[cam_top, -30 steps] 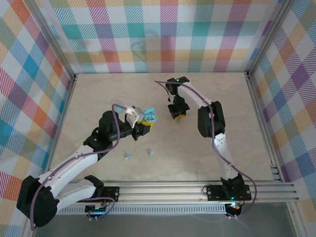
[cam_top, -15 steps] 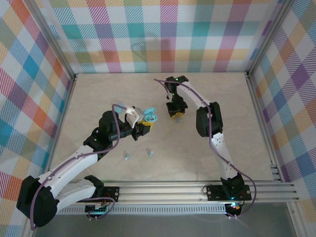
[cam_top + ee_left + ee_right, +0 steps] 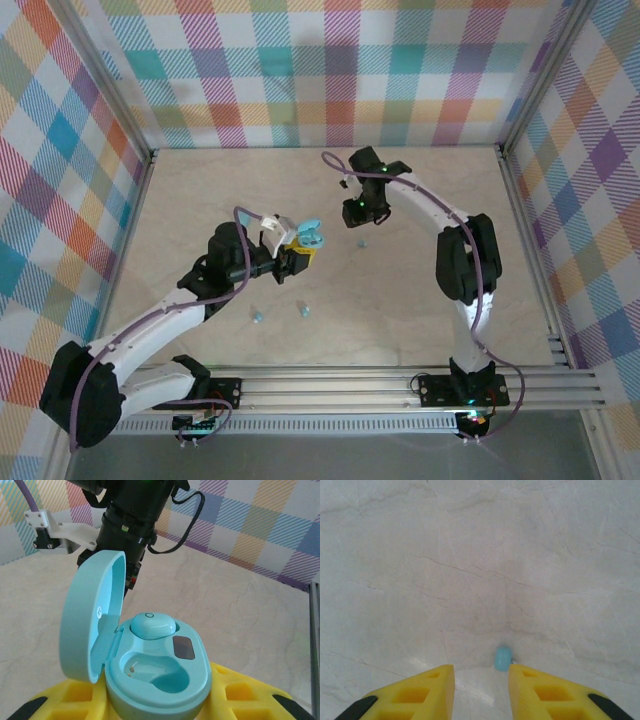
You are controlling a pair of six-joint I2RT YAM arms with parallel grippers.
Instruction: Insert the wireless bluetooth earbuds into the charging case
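My left gripper (image 3: 297, 250) is shut on the light-blue charging case (image 3: 160, 665), which rests between its yellow fingers (image 3: 240, 695). The lid (image 3: 90, 615) stands open to the left. One earbud (image 3: 152, 625) sits in the far socket; the near socket (image 3: 155, 672) is empty. My right gripper (image 3: 357, 214) hovers farther back, open, with nothing between its fingers. A loose earbud (image 3: 503, 658) lies on the table just past its right fingertip (image 3: 525, 672), and shows from above as the earbud (image 3: 362, 241). Two more earbuds (image 3: 258, 316) (image 3: 304, 311) lie nearer the front.
The beige marble table (image 3: 420, 300) is walled by checked panels, with metal posts at the corners. An aluminium rail (image 3: 380, 385) runs along the near edge. The right arm's black wrist (image 3: 130, 510) hangs close behind the open lid.
My right gripper has opened a little and pulled back from the earbud on the table, its elbow swinging right. My left gripper carried the case slightly right.
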